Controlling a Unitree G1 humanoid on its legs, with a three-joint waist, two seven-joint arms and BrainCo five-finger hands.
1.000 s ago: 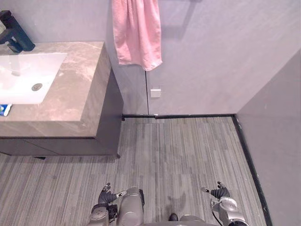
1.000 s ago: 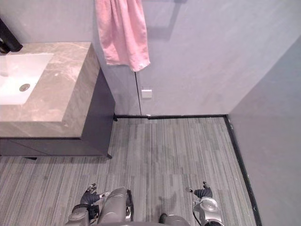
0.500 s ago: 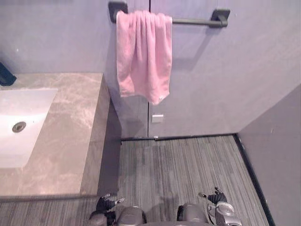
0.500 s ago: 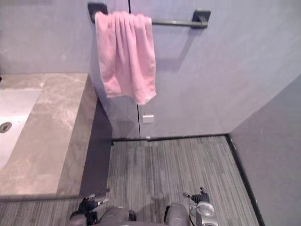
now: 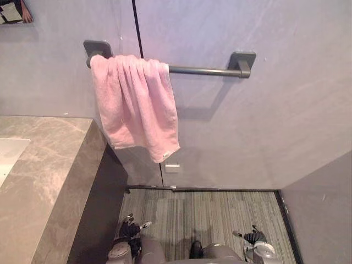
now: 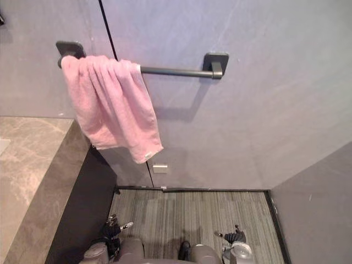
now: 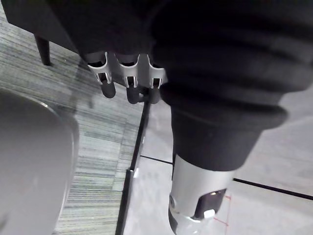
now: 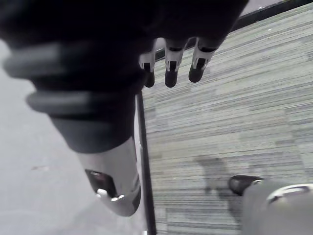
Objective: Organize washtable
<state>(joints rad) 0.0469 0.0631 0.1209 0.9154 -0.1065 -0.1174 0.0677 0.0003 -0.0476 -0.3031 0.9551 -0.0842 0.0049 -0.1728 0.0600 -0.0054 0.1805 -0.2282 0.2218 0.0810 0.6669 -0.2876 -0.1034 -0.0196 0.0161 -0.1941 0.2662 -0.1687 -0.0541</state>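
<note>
both hands empty and low, washtable off at the lower left

the washtable (image 5: 44, 165) is seen at the lower left of the frame, as a marbled stone top over a dark cabinet side; a sliver of white basin (image 5: 6, 151) is cut off at the left edge, and nothing is seen lying on the part of the top that shows. a pink towel (image 5: 135, 104) is draped over the left end of a dark towel bar (image 5: 203, 70) fixed to the grey wall, bunched there so that most of the bar is left bare; it is hung this way to dry and be within reach of the basin, it is judged, and it may be wanted for the tidying. a small white wall plate (image 5: 172, 168) is set just below the towel's lower corner.

the left hand (image 5: 131, 228) is held low at the bottom left of centre, over the striped floor, well apart from the washtable top. its fingers (image 7: 129, 88) are shown relaxed and nearly straight, with nothing grasped or touched. the right hand (image 5: 252, 237) is held at the bottom right, its fingers (image 8: 170, 68) likewise loose and empty. no step on the washtable is judged to be begun.
</note>
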